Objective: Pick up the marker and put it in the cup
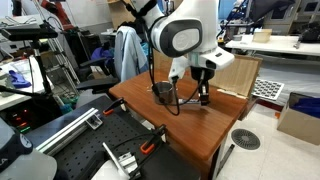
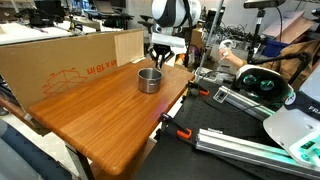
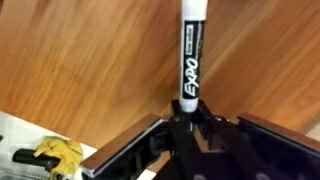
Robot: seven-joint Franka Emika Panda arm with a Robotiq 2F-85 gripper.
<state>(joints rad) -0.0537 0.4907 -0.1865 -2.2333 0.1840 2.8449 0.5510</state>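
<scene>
The marker (image 3: 191, 50) is a white stick with a black "EXPO" label. It is clamped between my gripper's fingers (image 3: 188, 118) and sticks out sideways over the wooden table. In both exterior views the gripper (image 1: 203, 90) (image 2: 160, 55) hangs over the table's far end, lifted off the surface. The shiny grey metal cup (image 2: 149, 79) stands upright on the table, close beside and slightly lower than the gripper. It also shows in an exterior view (image 1: 163, 92). The cup is out of the wrist view.
The wooden table (image 2: 100, 115) has a large cardboard box (image 2: 60, 60) along one side. Orange-handled clamps (image 2: 176, 128) sit at the table edge, with metal rails and equipment (image 2: 250, 100) beyond. Yellow and black objects (image 3: 50, 152) lie off the table in the wrist view.
</scene>
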